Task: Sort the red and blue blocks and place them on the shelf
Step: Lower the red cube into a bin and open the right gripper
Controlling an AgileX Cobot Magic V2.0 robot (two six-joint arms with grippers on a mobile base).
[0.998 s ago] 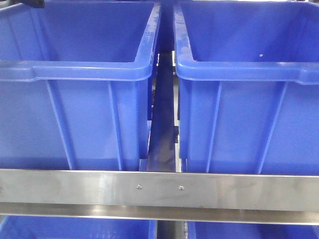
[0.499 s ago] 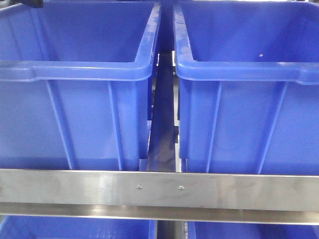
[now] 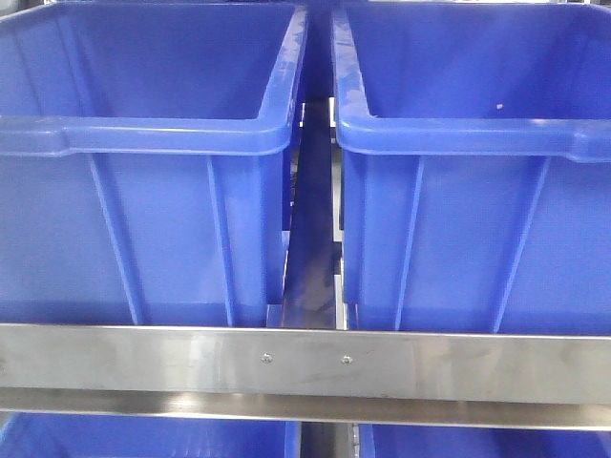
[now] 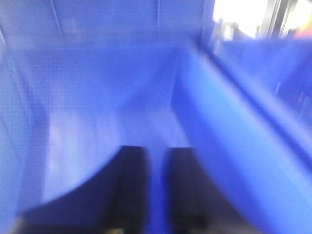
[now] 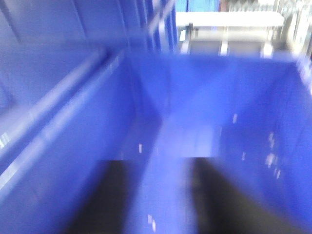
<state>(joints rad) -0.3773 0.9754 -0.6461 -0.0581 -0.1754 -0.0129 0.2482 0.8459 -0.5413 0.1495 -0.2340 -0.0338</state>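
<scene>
Front view: shelf (image 3: 305, 367), brushed-steel front rail with two small screws at centre, runs across lower frame. Two large blue bins (image 3: 143, 191) sit side by side on it, narrow gap between. Red and blue blocks not visible. Wrist views blurred: left gripper (image 4: 155, 187) fingers slightly apart above bin interior; right gripper (image 5: 158, 195) fingers apart, nothing between.

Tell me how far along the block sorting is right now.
Hard to confirm. Both wrist views are blurred: the left hand and right hand each hang over a blue bin with nothing visible between the fingers, so both look empty. No red or blue block shows anywhere. On the shelf, the bins' floors are hidden, so placement is unverified.
</scene>
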